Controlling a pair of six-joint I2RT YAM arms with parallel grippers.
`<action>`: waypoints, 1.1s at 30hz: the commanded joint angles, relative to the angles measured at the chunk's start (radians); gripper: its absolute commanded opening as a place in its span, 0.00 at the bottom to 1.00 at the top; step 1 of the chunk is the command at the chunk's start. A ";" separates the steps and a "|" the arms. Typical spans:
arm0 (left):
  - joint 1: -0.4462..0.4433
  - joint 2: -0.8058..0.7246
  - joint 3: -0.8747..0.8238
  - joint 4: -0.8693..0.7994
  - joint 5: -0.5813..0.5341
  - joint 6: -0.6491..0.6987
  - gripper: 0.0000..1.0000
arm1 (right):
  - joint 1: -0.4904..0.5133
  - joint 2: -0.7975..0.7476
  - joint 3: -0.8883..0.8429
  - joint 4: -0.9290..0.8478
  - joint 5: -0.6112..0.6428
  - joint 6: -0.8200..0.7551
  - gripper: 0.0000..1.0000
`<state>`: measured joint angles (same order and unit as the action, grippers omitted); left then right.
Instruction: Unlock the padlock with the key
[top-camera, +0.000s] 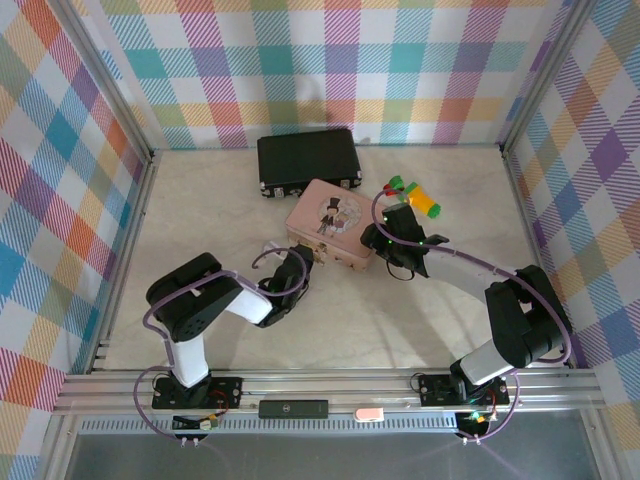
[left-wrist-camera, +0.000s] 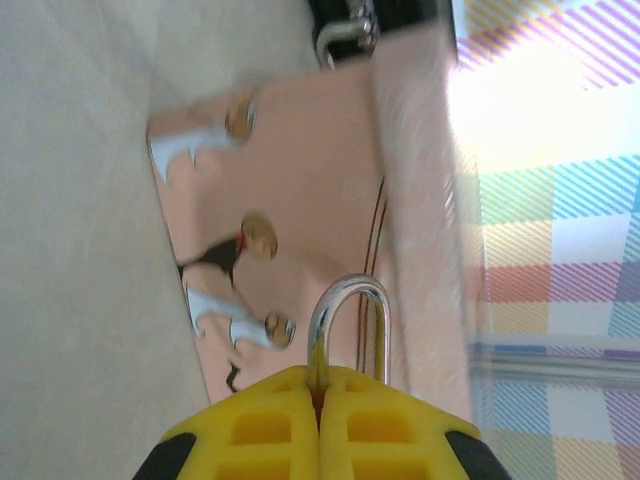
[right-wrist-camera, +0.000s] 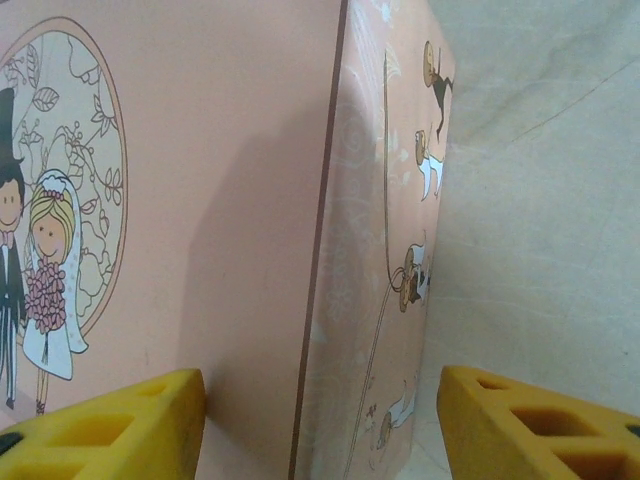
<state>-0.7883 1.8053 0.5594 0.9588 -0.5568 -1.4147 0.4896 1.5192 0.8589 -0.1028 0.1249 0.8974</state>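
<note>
Padlock (left-wrist-camera: 350, 283), tiny, with a silvery metal shackle, sits clamped in the left claw (left-wrist-camera: 320, 378). The claw's yellow fingers are pressed together on one leg of the lock's shackle, and the shackle loop sticks out past their tips. The lock's long axis runs along the fingers, with the shackle pointing away from the claw at the side wall of a flat pink picture tin (top-camera: 330, 222). The tin lies near the middle of the pale marbled tabletop (top-camera: 350, 330), a little toward the far edge.

The left arm is folded, elbow toward the left edge, forearm reaching to the tin's near left corner. The right arm arcs in from the near right corner. The right claw (right-wrist-camera: 320, 388) has its fingers apart, straddling the tin's right end.

I cannot tell where the key lies. It probably has to reach the lock's hidden body end.
</note>
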 joint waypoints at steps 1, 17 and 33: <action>0.013 -0.087 -0.027 -0.045 -0.061 0.038 0.00 | -0.009 0.031 0.016 -0.072 0.049 -0.026 0.61; 0.163 -0.516 0.124 -0.841 0.293 0.468 0.00 | -0.019 -0.132 0.074 -0.124 -0.040 -0.308 0.71; 0.362 -0.586 0.180 -1.365 0.516 0.793 0.00 | -0.134 -0.264 0.011 -0.241 0.082 -0.557 0.80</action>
<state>-0.4351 1.1915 0.7483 -0.3347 -0.0967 -0.6827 0.3691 1.2854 0.8825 -0.3195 0.1692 0.3931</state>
